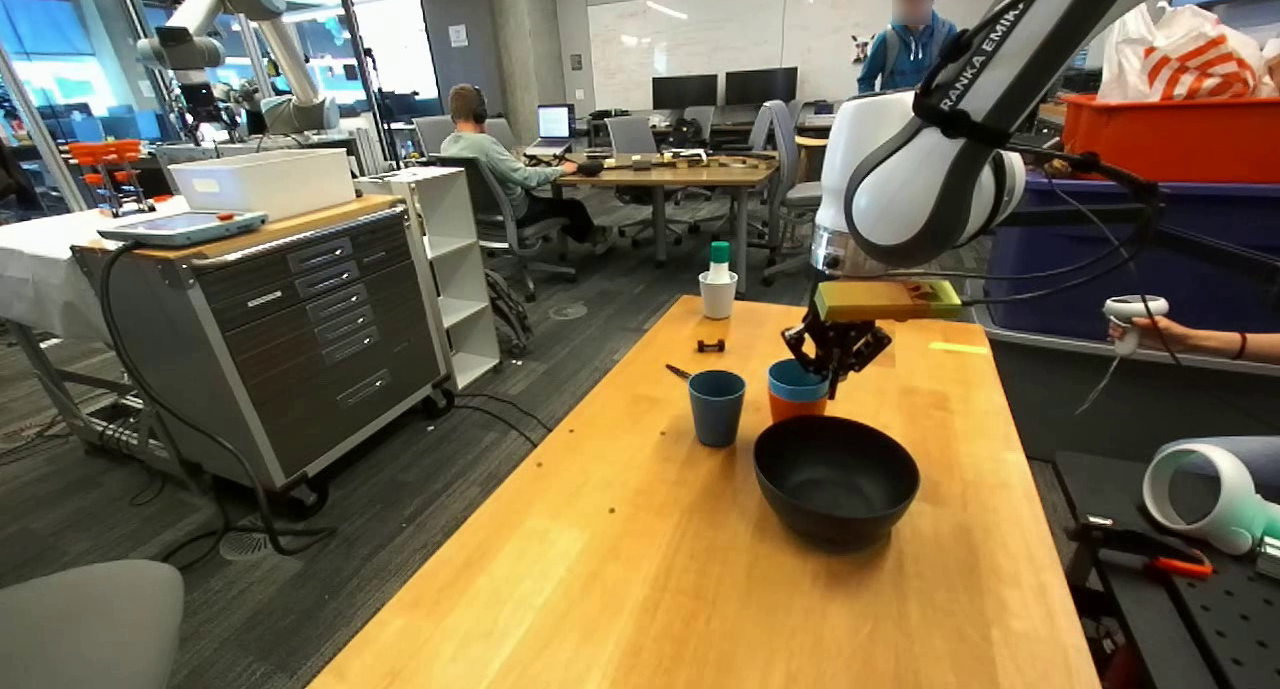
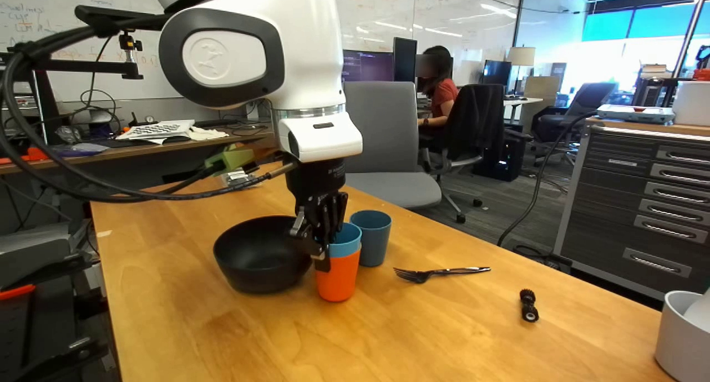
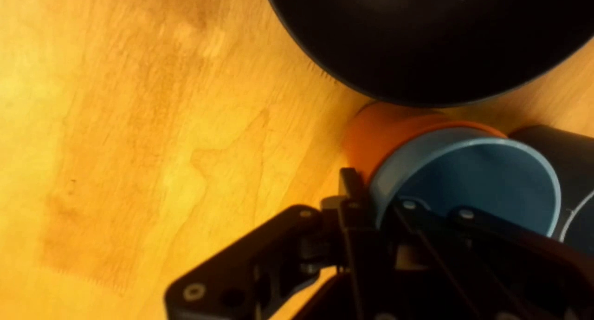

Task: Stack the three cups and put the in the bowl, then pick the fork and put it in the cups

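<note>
- One wide, shallow, black round bowl (image 1: 836, 484) on the wooden table (image 1: 560, 569), mouth up, dark floor showing.
- The black gripper (image 3: 378, 194): fingers together, clamped on the wall of the bright light-blue plastic tumbler (image 3: 487, 183), one inside, one out.
- Dark teal-blue plastic tumbler (image 1: 717, 409), upright, just beside the gripped cup.
- Light-blue tumbler nested in the shorter orange-red plastic tumbler (image 2: 338, 282), mouths up, just beside the bowl; can't tell if orange is pinched too.
- And the slender dark fork (image 2: 424, 276), lying flat: tines towards the tumblers, handle towards the table's long edge.
</note>
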Robot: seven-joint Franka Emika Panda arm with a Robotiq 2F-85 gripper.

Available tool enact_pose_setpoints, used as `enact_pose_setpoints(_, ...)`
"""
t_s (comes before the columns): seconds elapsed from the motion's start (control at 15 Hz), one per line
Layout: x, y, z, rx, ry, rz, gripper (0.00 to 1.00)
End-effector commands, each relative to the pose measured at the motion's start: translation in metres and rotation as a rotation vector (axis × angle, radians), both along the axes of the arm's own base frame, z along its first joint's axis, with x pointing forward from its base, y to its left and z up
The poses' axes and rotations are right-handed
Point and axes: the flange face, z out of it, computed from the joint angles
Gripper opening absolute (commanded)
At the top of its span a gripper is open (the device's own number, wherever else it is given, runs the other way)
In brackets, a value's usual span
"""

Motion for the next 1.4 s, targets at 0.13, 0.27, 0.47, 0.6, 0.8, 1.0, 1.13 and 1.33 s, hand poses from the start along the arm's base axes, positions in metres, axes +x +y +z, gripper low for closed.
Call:
enact_pose_setpoints(0.13, 0.002, -0.001, -0.001, -0.010, -0.005, -0.014, 0.02)
enact_pose_setpoints(0.27, 0.000, 0.000, 0.002, -0.004, -0.001, -0.009, 0.02)
enact_pose_setpoints(0.47, -0.005, 0.004, 0.013, 0.005, -0.002, 0.006, 0.02)
enact_pose_setpoints(0.6, -0.009, 0.008, 0.023, 0.016, -0.005, 0.014, 0.02)
enact_pose_setpoints(0.8, -0.015, 0.014, 0.044, 0.026, -0.028, 0.026, 0.02)
enact_pose_setpoints(1.0, -0.022, 0.019, 0.066, 0.028, -0.053, 0.034, 0.02)
enact_pose_setpoints(1.13, -0.025, 0.021, 0.081, 0.027, -0.071, 0.034, 0.02)
enact_pose_setpoints(1.33, -0.022, 0.026, 0.107, 0.044, -0.088, 0.035, 0.02)
